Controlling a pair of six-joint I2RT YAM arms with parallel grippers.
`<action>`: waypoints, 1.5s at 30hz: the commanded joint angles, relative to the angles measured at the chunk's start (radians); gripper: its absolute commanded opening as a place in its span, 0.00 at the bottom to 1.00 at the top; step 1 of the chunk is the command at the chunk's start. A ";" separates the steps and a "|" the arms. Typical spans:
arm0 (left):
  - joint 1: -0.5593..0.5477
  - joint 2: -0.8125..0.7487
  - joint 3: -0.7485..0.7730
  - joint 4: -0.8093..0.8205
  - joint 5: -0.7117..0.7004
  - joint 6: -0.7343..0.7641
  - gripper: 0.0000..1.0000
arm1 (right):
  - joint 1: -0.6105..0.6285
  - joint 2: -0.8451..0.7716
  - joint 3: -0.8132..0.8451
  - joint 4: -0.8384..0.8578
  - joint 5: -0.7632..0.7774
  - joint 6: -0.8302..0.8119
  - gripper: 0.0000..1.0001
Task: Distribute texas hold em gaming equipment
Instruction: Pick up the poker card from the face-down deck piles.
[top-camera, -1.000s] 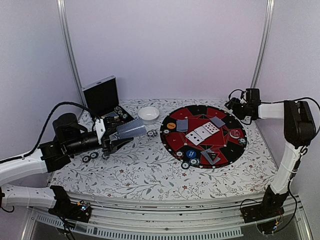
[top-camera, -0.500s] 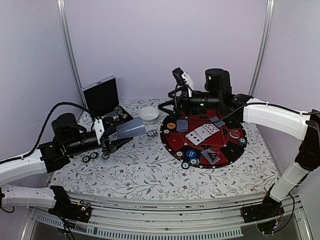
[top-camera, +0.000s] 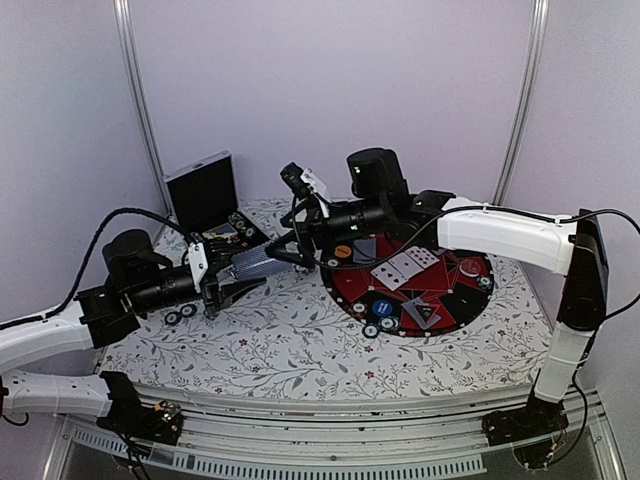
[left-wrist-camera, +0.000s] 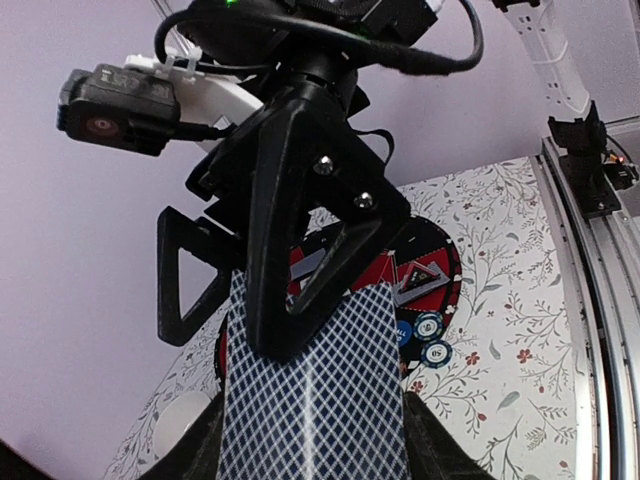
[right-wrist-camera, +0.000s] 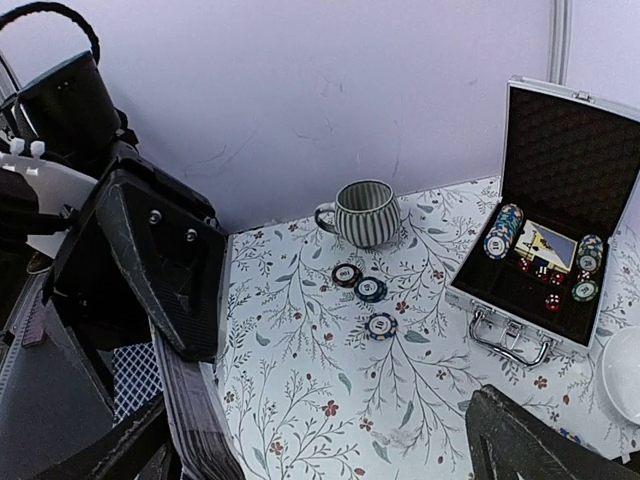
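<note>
Grey-blue deck (top-camera: 262, 262) sat clamped in my left gripper (top-camera: 233, 277); my right gripper (top-camera: 289, 251) gaped at its tip, likely to pinch one card next.

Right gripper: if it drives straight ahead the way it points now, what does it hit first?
The deck of cards held in the left gripper. The right gripper has open fingers that appear to straddle the deck's far end, though depth is unclear.
</note>
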 joint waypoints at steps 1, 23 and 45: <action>-0.018 -0.020 -0.010 0.037 -0.012 0.012 0.49 | 0.004 0.031 0.052 -0.093 0.077 0.007 0.99; -0.021 -0.020 -0.010 0.039 -0.024 0.013 0.49 | -0.009 -0.061 0.036 -0.216 0.077 -0.067 0.40; -0.023 -0.014 -0.011 0.037 -0.032 0.015 0.49 | -0.331 -0.239 -0.027 -0.228 -0.053 0.034 0.01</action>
